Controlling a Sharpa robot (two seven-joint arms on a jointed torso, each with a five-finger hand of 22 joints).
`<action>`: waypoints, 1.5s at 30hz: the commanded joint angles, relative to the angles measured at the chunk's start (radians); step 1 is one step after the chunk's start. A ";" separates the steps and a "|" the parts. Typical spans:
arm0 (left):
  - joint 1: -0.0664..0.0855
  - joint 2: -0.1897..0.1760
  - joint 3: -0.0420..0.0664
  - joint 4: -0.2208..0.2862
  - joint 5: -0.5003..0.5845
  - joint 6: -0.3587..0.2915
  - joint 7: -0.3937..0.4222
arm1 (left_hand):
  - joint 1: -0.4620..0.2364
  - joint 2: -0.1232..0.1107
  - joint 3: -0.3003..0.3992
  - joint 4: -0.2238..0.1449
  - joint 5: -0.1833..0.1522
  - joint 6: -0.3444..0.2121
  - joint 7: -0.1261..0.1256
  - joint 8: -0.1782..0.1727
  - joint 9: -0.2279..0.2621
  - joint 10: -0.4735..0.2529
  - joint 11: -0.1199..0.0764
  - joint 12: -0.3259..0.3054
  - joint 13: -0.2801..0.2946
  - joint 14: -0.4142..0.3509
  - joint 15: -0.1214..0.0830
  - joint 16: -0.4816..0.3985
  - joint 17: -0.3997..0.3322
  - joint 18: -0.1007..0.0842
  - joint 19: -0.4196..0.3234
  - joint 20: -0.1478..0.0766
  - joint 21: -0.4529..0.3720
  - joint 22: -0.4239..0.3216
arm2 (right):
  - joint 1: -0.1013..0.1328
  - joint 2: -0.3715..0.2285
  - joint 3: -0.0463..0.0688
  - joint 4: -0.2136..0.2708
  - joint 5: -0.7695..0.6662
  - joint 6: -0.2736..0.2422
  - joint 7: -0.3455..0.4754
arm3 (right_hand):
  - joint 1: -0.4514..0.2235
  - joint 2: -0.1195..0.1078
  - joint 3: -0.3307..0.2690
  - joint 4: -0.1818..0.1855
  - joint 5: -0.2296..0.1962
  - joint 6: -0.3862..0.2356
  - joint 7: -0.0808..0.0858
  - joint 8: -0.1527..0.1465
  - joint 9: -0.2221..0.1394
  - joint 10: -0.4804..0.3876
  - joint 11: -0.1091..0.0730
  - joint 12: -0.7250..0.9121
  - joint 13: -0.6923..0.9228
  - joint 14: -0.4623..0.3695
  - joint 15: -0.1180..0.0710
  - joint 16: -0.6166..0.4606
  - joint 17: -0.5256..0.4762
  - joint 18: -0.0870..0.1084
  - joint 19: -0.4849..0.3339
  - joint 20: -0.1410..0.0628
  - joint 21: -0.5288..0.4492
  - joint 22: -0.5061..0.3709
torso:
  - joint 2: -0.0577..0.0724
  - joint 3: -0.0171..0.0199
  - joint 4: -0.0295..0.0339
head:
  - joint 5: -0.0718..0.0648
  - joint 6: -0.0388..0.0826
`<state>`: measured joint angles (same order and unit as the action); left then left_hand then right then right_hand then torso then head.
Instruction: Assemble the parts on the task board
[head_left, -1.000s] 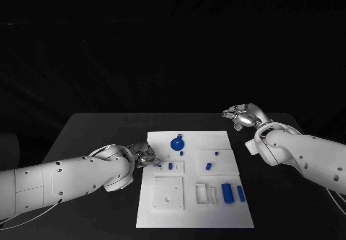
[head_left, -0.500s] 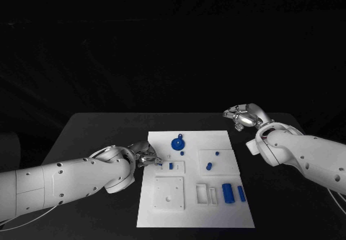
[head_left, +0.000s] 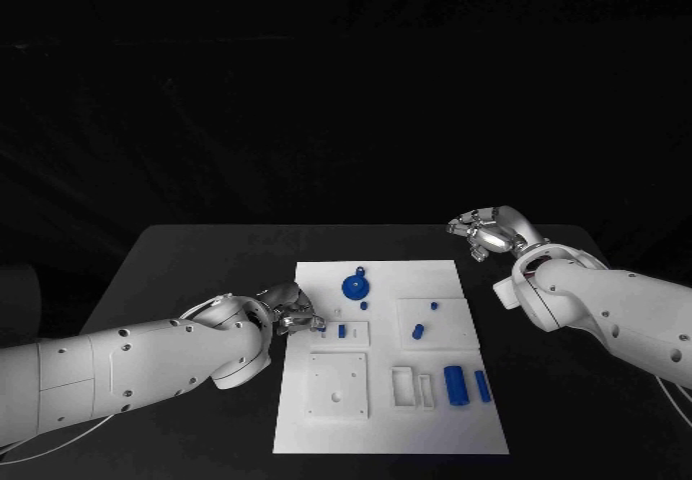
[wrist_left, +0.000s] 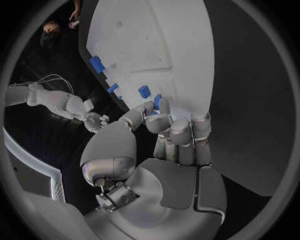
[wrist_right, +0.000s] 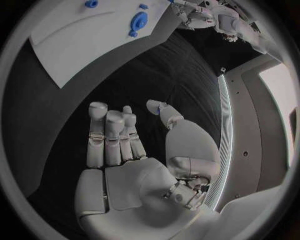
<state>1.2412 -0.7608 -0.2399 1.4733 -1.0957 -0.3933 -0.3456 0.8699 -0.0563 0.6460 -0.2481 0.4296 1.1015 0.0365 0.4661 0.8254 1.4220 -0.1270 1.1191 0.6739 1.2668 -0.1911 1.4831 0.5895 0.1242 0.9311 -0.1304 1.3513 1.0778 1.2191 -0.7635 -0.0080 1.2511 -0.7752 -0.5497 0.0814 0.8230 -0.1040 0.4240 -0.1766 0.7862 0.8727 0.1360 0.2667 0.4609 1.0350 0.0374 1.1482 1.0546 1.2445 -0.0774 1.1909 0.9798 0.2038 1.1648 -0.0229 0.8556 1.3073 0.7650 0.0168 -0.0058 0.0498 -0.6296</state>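
Observation:
The white task board (head_left: 389, 420) lies mid-table. My left hand (head_left: 293, 310) is at its left edge, thumb and a finger pinching a small blue part (wrist_left: 156, 101) just above the board (wrist_left: 162, 45). Beside the fingertips a small blue block (head_left: 342, 331) stands in a square recess. A blue disc with a knob (head_left: 355, 289) and a small peg (head_left: 359, 271) lie at the far end. My right hand (head_left: 490, 232) hovers over the black table beyond the board's far right corner, fingers apart (wrist_right: 112, 135), holding nothing.
Two short blue pegs (head_left: 415, 332) (head_left: 434, 305) sit on the board's right half. A blue cylinder (head_left: 454, 386) and a blue bar (head_left: 482, 387) lie near its right edge, beside white slots (head_left: 411, 388). A white square block (head_left: 339, 388) sits front left.
The left arm has not moved, and its hand stays at the board's left edge with the part pinched. The right hand has not moved.

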 joint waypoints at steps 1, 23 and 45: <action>-0.002 0.004 0.000 -0.001 -0.013 -0.005 0.015 | 0.025 0.035 0.016 -0.012 0.003 0.161 -0.084 0.004 0.001 -0.024 -0.030 0.006 -0.001 0.022 -0.026 0.006 -0.001 0.009 0.007 -0.137 0.004 0.000 | 0.000 0.000 0.000 0.002 -0.004 0.006 0.008 | -0.007 0.001 0.001 -0.004 0.005 -0.002 0.008 0.004 -0.002 -0.002 -0.008 0.006 -0.001 0.005 -0.003 0.007 -0.001 0.058 -0.003 -0.006 -0.005 0.016 | 0.000 -0.0001 0.0002 | -0.001 -0.001; -0.011 0.011 0.000 -0.011 -0.007 0.035 0.013 | 0.026 0.036 0.016 -0.013 0.003 0.160 -0.084 0.004 0.001 -0.025 -0.030 0.006 -0.002 0.022 -0.027 0.006 -0.002 0.009 0.008 -0.137 0.004 0.000 | 0.000 0.000 0.000 0.001 -0.004 0.007 0.007 | -0.006 0.001 0.001 -0.004 0.004 -0.002 0.007 0.004 -0.002 -0.002 -0.008 0.007 -0.002 0.006 -0.003 0.007 -0.001 0.058 -0.002 -0.006 -0.005 0.016 | 0.000 -0.0006 0.0009 | -0.002 -0.004; -0.013 0.008 0.000 -0.003 -0.005 0.049 0.012 | 0.026 0.036 0.017 -0.015 0.003 0.160 -0.084 0.005 0.000 -0.025 -0.030 0.007 -0.003 0.022 -0.027 0.006 -0.002 0.009 0.008 -0.137 0.004 -0.001 | 0.000 0.000 0.000 0.000 -0.004 0.007 0.008 | -0.007 0.001 0.001 -0.004 0.004 -0.002 0.007 0.004 -0.002 -0.002 -0.008 0.007 -0.003 0.006 -0.003 0.007 -0.001 0.058 -0.002 -0.006 -0.005 0.017 | 0.000 -0.0001 0.0006 | 0.000 -0.004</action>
<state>1.2317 -0.7541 -0.2391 1.4664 -1.1004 -0.3650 -0.3387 0.8699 -0.0563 0.6446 -0.2495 0.4297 1.1016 0.0365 0.4678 0.8260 1.4220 -0.1270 1.1190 0.6723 1.2685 -0.1894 1.4831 0.5887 0.1242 0.9311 -0.1304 1.3512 1.0779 1.2191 -0.7638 -0.0080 1.2506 -0.7752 -0.5496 0.0810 0.8230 -0.1040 0.4240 -0.1766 0.7862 0.8686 0.1361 0.2666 0.4609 1.0351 0.0375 1.1531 1.0529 1.2456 -0.0783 1.1946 0.9799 0.2038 1.1625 -0.0247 0.8557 1.3078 0.7647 0.0165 -0.0055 0.0485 -0.6349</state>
